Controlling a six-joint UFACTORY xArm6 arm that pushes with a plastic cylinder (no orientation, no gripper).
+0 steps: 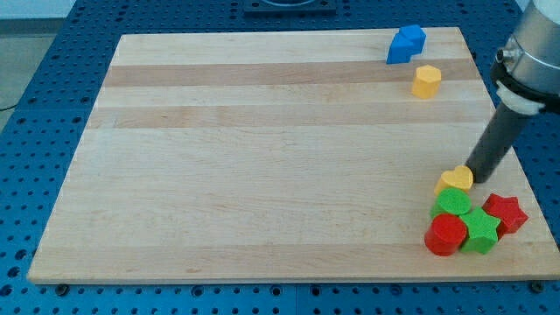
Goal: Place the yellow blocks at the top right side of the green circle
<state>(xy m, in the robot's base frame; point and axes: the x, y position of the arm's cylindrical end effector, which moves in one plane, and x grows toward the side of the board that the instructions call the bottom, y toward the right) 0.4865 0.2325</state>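
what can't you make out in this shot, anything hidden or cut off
- My tip: its very end sits behind the yellow block at the view's right, so contact cannot be confirmed.
- Green circle: its lower part is covered by the red cylinder.
- Green star: its left side is covered by the red cylinder.
- Arm: cut off by the view's top right edge.

Yellow block (426,80) (pale), blue block (405,45).

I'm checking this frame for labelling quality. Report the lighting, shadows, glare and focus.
Camera view: soft, even light with no glare on the wooden board; faint short shadows beneath the blue block and upper yellow block; blocks are sharp; the arm's grey housing at the view's right edge is cropped and slightly soft.
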